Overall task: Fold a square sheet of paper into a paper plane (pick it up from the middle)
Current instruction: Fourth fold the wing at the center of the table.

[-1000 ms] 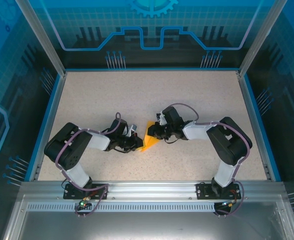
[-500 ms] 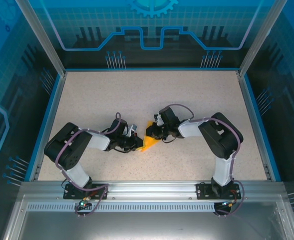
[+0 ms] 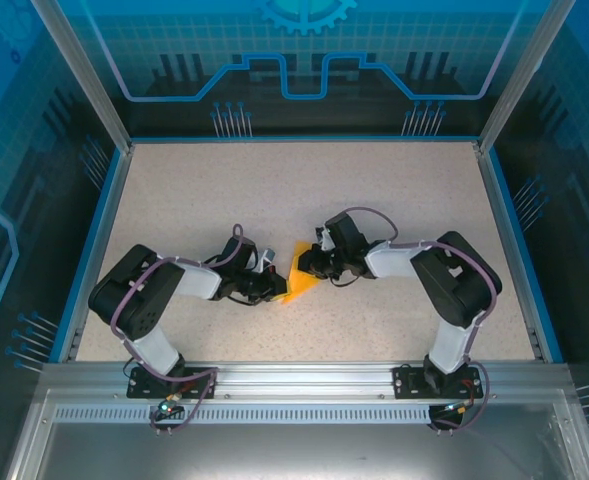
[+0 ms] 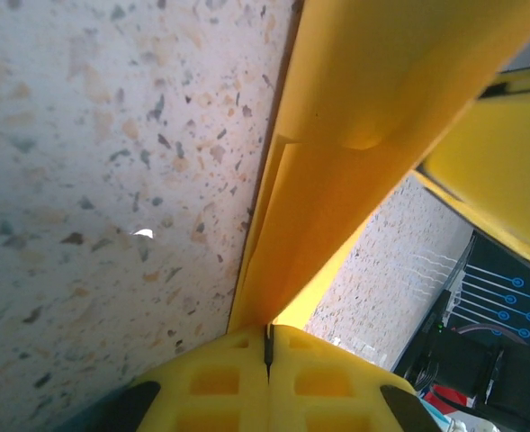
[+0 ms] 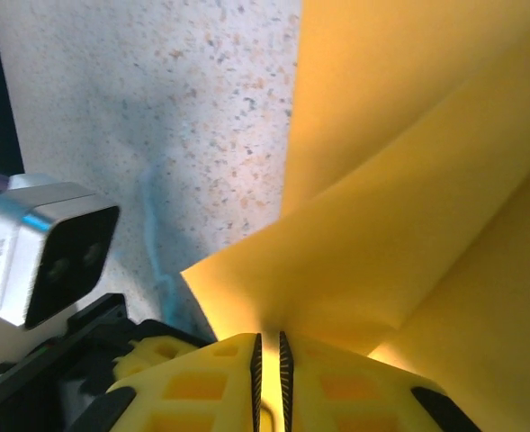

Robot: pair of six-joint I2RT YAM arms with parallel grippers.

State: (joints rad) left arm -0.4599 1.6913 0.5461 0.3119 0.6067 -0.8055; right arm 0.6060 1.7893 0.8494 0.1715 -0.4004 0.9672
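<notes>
Just near of the table's middle, the left gripper (image 3: 272,288) stays clamped tight on the thin, layered orange-yellow sheet of paper (image 3: 299,280). From the right, the right gripper (image 3: 310,264), slightly open, reaches its smooth flap. It has nudged leftward and returned, probably setting a crease. The speckled matte table (image 3: 374,190) stretches beyond.

From above, the paper (image 3: 300,281) is small and partly covered: the left hand (image 3: 276,289) hides its left edge, the right hand (image 3: 311,264) its upper right part, and the folds cannot be made out. At each wrist the paper runs off the picture's top and right edges, and the layers nearest the lens are blurred.
</notes>
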